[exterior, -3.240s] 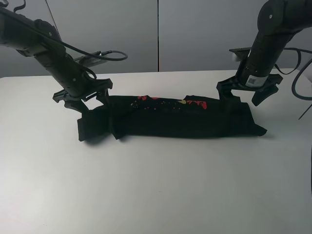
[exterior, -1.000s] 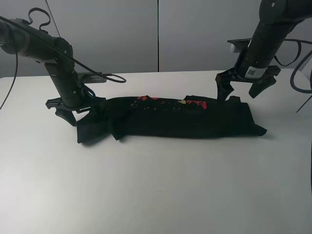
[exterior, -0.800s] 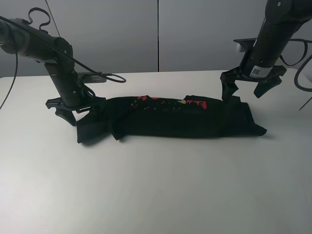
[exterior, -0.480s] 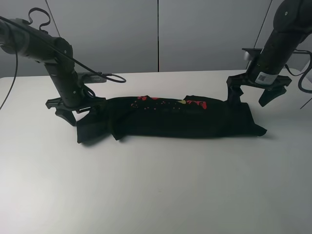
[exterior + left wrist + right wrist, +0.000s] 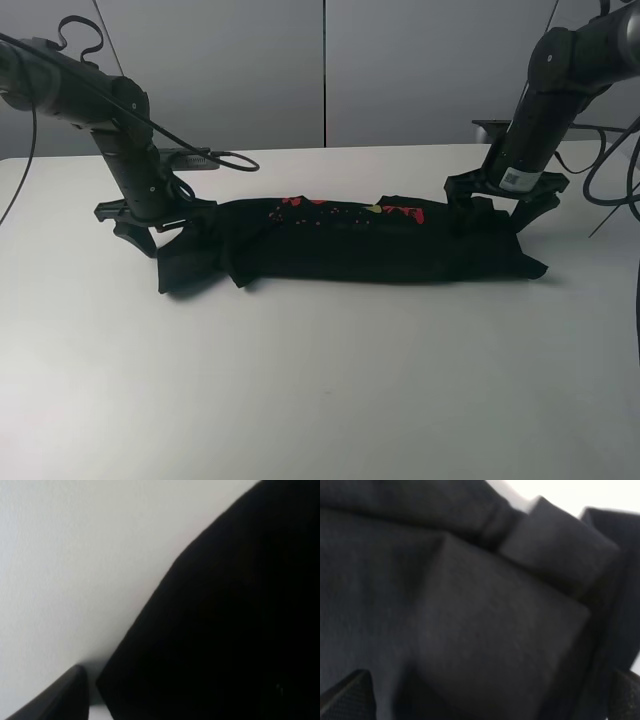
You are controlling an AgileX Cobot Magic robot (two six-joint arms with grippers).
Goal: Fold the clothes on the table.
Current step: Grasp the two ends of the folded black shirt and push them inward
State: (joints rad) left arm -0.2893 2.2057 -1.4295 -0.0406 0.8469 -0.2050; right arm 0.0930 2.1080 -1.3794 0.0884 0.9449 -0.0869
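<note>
Down and leftward has come the right pincer (image 5: 497, 212), its fingers spread wide astride the right end of the black T-shirt (image 5: 350, 250), which lies as a long band across the worktop (image 5: 320, 380). Left pincer (image 5: 150, 228) sits at its left end; its fingers are spread wide.

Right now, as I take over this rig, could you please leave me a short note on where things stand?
Left claw: open, low at the left end of the T-shirt, with fabric beside one finger.
Right claw: open, straddling the shirt's far right corner, fabric between its fingers.
T-shirt: lies on the table as a long narrow band, with the print showing along the far edge.
Done: the lengthwise folds, it seems.
Left: probably close both claws on the ends and fold them across.
</note>
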